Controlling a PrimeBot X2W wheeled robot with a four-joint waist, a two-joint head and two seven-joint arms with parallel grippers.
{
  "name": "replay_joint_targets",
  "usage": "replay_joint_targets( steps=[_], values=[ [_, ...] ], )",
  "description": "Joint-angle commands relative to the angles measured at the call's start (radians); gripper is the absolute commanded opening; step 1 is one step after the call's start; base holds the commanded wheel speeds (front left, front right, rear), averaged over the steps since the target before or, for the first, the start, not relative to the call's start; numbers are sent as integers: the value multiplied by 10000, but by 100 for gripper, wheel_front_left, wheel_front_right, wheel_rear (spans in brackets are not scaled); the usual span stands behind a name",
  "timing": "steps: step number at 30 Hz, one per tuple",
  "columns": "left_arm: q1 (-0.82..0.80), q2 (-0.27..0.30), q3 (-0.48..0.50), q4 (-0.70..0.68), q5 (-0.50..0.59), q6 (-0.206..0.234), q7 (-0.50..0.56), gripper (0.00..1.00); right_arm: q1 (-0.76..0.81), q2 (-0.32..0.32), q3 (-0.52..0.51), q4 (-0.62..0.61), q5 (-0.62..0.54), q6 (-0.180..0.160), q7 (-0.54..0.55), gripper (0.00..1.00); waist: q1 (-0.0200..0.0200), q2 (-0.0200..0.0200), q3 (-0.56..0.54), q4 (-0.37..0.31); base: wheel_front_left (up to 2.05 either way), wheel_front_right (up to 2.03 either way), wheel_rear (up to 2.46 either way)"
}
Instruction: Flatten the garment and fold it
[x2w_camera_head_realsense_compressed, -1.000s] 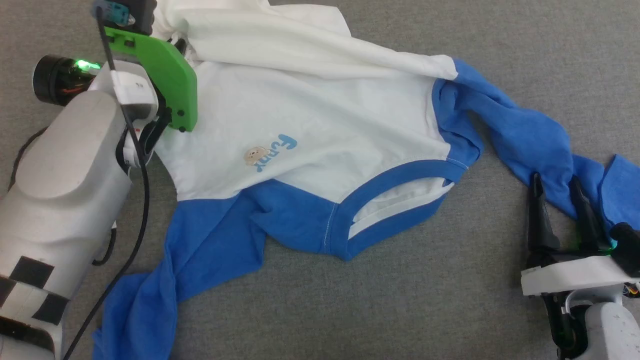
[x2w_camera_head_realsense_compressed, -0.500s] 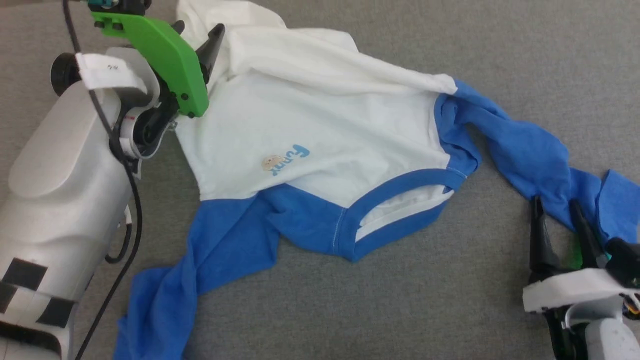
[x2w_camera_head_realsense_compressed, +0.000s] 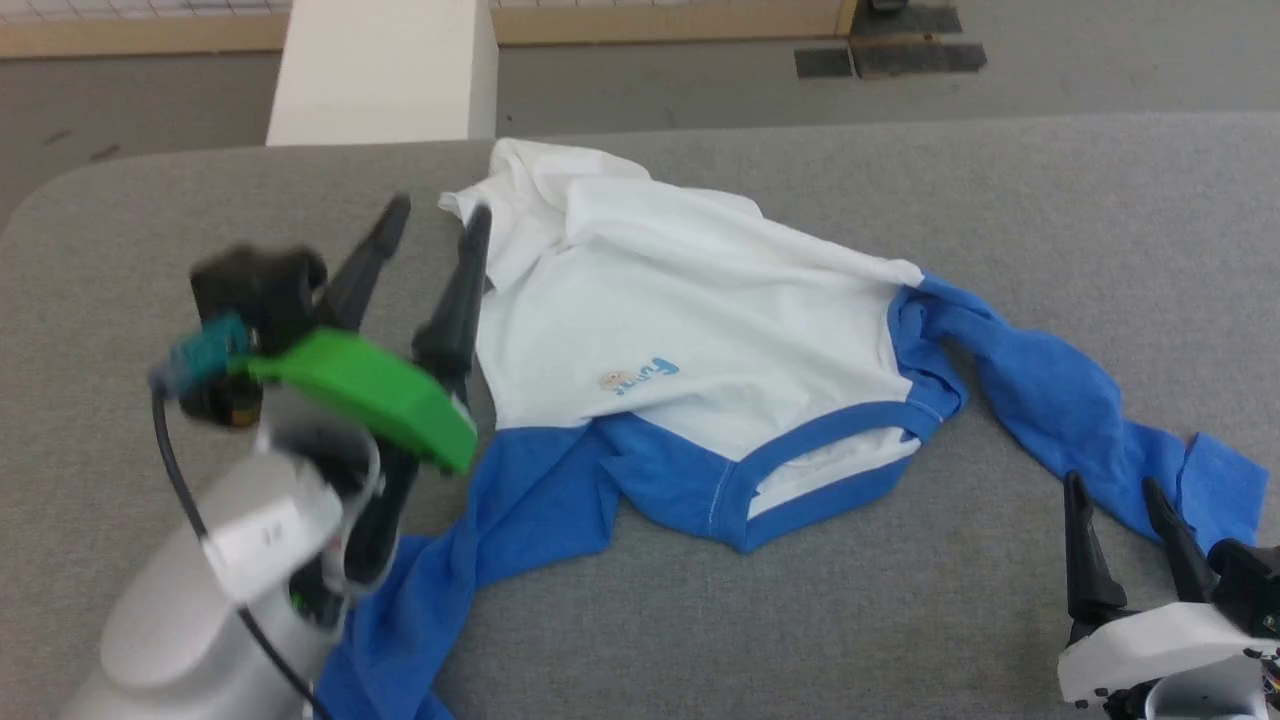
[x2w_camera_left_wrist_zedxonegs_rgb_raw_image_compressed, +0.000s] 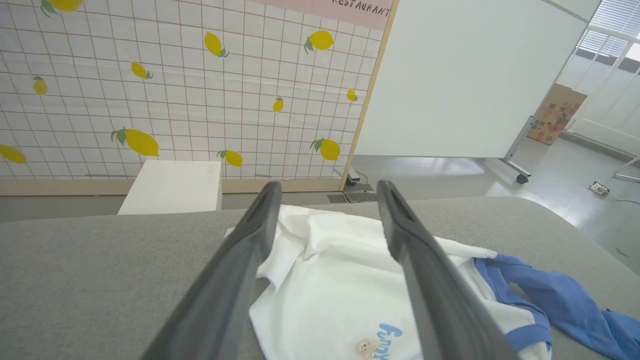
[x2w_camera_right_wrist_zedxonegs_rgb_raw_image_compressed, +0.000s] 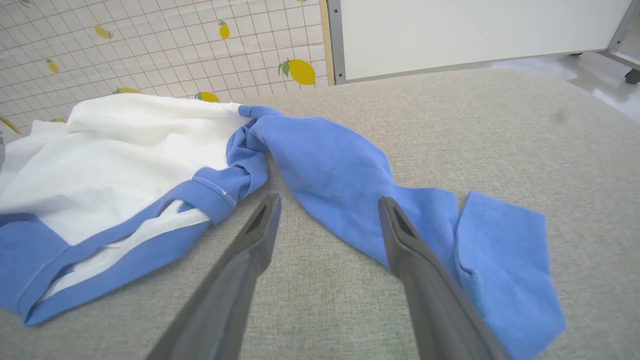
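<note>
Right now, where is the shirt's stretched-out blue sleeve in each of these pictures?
Head view: blue sleeve right of centre, running toward the right hand.
Left wrist view: blue sleeve in the lower right corner.
Right wrist view: blue sleeve across the centre and right.
Shared landmark: the blue neckband.

On the table (x2w_camera_head_realsense_compressed: 1050, 200) before me the garment (x2w_camera_head_realsense_compressed: 690, 330) lies spread, my left gripper (x2w_camera_head_realsense_compressed: 439, 210) just beside its nine o'clock edge, one sleeve (x2w_camera_head_realsense_compressed: 1050, 390) trailing to four o'clock, my right gripper (x2w_camera_head_realsense_compressed: 1112, 485) near its end, other sleeve (x2w_camera_head_realsense_compressed: 520, 500) running to seven o'clock, a box (x2w_camera_head_realsense_compressed: 385, 70) beyond the table at eleven o'clock
</note>
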Motion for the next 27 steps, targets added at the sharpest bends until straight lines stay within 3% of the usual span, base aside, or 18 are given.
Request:
replay_joint_targets(
  steps=[1,8,19,23,27],
  values=[
    [597,111,-9,-173,234,245,-274,100,150,3,10,-149,-106,-17,79,100,1,0,-569,366,0,0,0],
    [3656,-363,172,-775,258,1332,-1675,100,558,3,124,-589,-104,-17,405,100,1,0,-943,399,0,0,0],
    [6082,-1831,1018,-609,1580,936,-1898,100,879,3,73,-842,-28,-17,490,100,1,0,-1220,534,0,0,0],
    [5837,-1673,1081,-397,2112,726,-1840,100,877,3,102,-840,18,-17,469,100,1,0,-1181,547,0,0,0],
    [4998,-1112,684,-321,2593,581,-774,100,826,3,186,-900,-130,-17,445,100,1,0,-1040,512,0,0,0]
  ],
)
